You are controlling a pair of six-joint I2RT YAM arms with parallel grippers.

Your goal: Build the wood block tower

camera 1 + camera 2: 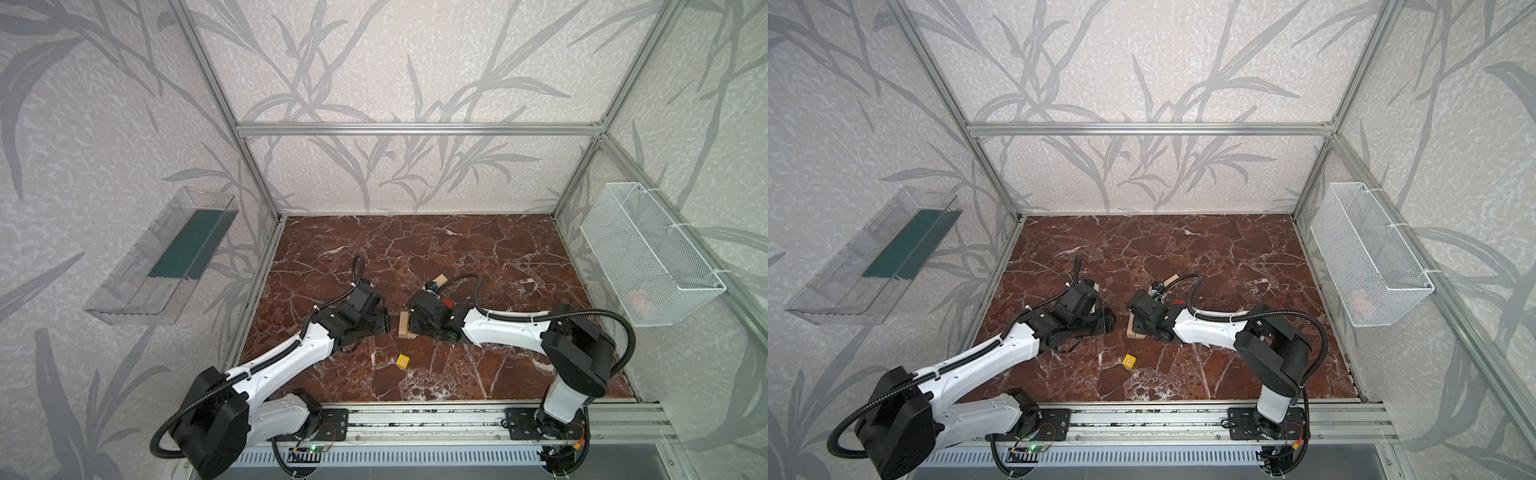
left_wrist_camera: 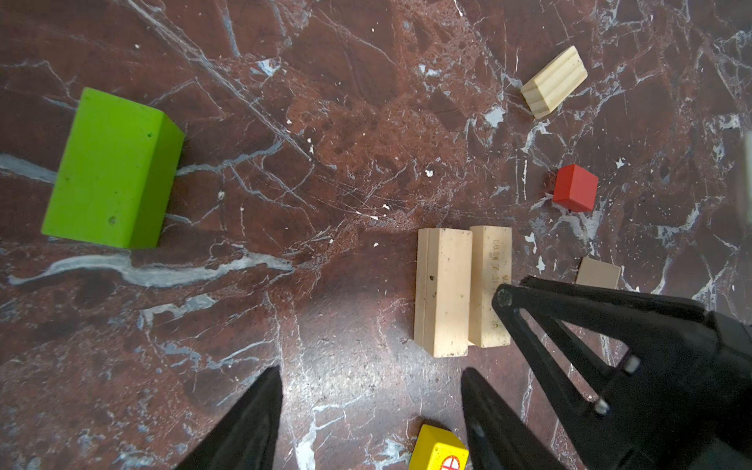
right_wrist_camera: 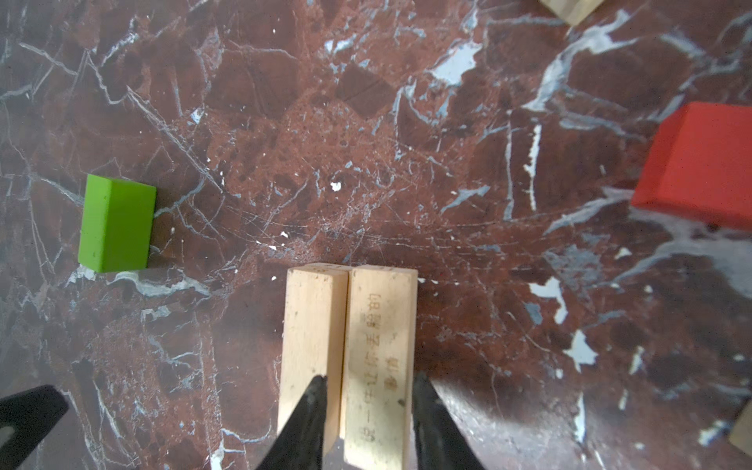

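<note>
Nearest the rail sat the yellow cube, alone, with a red window mark as its only label. Beyond it, mid-tabletop, two pale bars lay side by side, long faces touching. The printed bar carried a line of dark characters down its length, too faint for me to read.

My right pincer stood narrow. One finger lay over the seam between the bars and the other sat at the printed bar's outer edge. I could not tell whether they pressed on the wood. My left pincer gaped wide with nothing in it, close beside the bars.

Both my arms reached in low from the rail, wrists bent inward, so the pincers faced each other across the pair.

The green bar lay well apart from the pair, with bare tabletop between. Past the bars, the red cube sat by my right wrist, and the grooved block lay a little farther on. Beyond that block the tabletop ran bare to the back wall, the widest room for moving.
</note>
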